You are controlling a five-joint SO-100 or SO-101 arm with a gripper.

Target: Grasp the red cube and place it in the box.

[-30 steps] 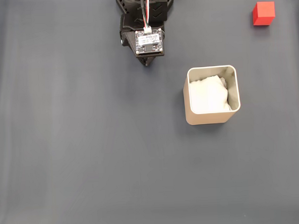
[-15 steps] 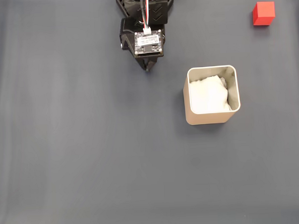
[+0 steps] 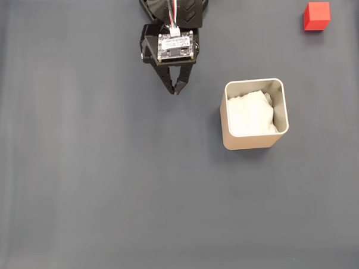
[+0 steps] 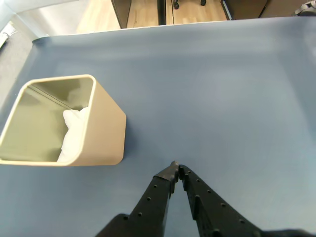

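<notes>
The red cube point(image 3: 316, 16) sat flat, upper right of the fixed view. The gripper point(image 3: 176, 89) was closed, tips together, pointing down, holding nothing. The box point(image 3: 255, 142) opened upward.

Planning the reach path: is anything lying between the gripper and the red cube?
Nothing visible. In the fixed view, bare mat separates the gripper from the red cube; the box sits below that line, not across it.

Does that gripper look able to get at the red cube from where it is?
Probably yes. The cube sits alone on open mat at the top right of the fixed view, the box lies off that line, and the shut gripper holds nothing.
</notes>
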